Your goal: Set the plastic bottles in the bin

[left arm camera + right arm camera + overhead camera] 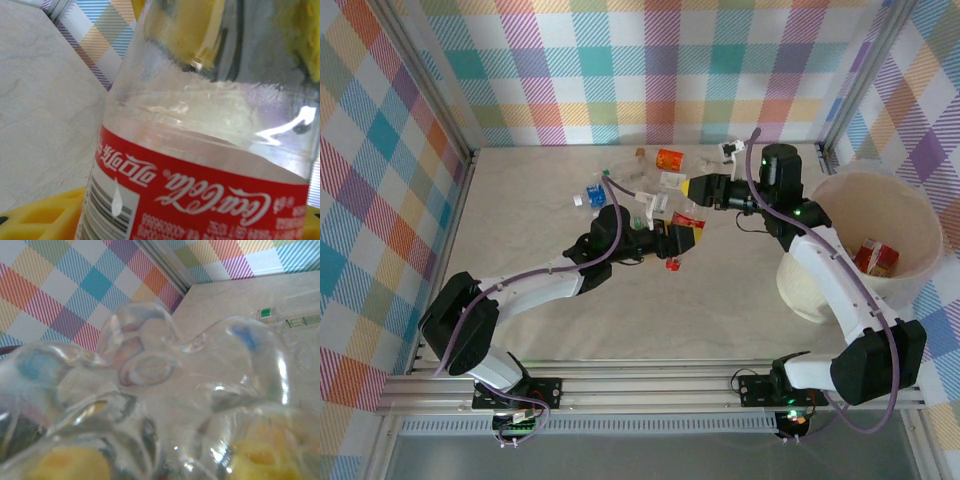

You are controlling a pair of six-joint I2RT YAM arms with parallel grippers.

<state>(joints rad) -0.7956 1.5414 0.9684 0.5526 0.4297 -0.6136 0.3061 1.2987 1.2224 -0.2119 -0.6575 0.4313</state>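
Note:
A clear bottle with a red label (686, 230) hangs above the table's middle, and both grippers hold it. My left gripper (670, 241) is shut on its labelled body (200, 195), with a yellow finger (45, 215) showing beside it. My right gripper (694, 196) comes in from the right, its yellow pads (260, 455) pressed on either side of the bottle's lumpy clear base (150, 367). Several more plastic bottles lie behind, among them an orange-labelled one (669, 158) and a blue-labelled one (592, 193). The bin (910, 215) stands at the right.
A red-labelled bottle (876, 257) lies inside the bin. A small red cap (672, 265) sits on the neck of the held bottle. A clear bottle with a green label (295, 315) lies beyond the right gripper. Plaid walls close in the table on three sides.

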